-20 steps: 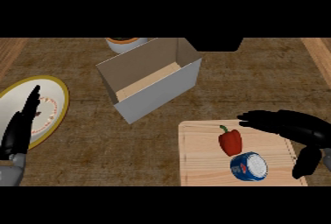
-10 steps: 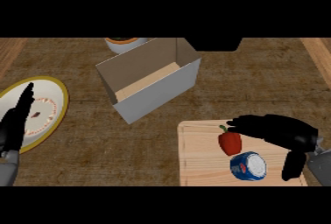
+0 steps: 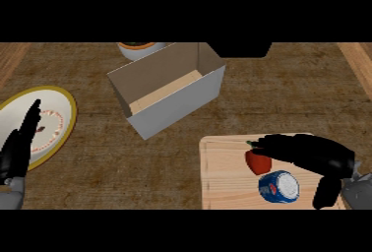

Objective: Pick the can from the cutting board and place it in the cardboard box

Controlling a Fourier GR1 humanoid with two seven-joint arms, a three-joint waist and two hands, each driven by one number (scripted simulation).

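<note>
On the board my right hand hovers spread above the can, holding nothing; bare counter reaches the box; left hand rests open at the left edge.

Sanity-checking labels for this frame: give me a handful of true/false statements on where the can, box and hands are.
1. The can lies on the cutting board. True.
2. The can is already inside the cardboard box. False: nothing shows inside the open box.
3. The right hand is over the cutting board, just above the can. True.
4. The red pepper sits on the plate. False: it is on the cutting board, beside the can.
5. The left hand is curled round the can. False: it is open with straight fingers over the plate at the view's left.
</note>
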